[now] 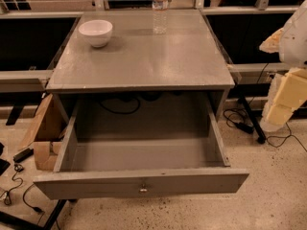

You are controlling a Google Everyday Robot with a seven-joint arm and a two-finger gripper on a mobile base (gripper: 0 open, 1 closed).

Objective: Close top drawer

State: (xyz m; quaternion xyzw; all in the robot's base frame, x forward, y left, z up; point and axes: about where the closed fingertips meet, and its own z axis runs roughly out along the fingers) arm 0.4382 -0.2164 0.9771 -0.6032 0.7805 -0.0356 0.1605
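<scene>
The top drawer point(141, 157) of the grey wooden table point(144, 61) stands pulled far out toward me and looks empty inside. Its long flat front panel point(192, 182) is nearest me, with a small brass knob point(143, 189) at its centre. My gripper point(284, 99), a cream and white shape at the end of the arm, hangs at the right edge of the view. It is higher than the drawer and off to its right, well apart from the drawer and touching nothing.
A white bowl point(96, 31) and a clear water bottle point(160, 8) stand on the tabletop. A cardboard box point(45, 128) sits on the floor to the left. Cables point(240, 119) and a black stand leg point(252, 121) lie to the right.
</scene>
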